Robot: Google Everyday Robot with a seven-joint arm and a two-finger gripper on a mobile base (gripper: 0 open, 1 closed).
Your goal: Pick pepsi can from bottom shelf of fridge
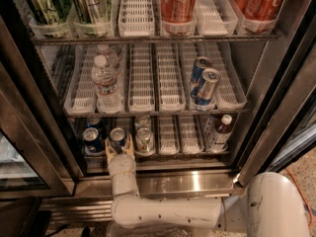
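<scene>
Steel fridge point(197, 182); pincer point(119, 147) at bottom shelf point(168, 135).

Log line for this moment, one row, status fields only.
pincer: at pepsi can, front of bottom shelf | pepsi can: upright in its lane | fridge: door open | grasp: unconfirmed

The gripper point(119, 146) at the bottom shelf point(168, 133) hides the pepsi can point(117, 134) below its top, and the view's upper edge crops the red cans point(178, 3).
</scene>
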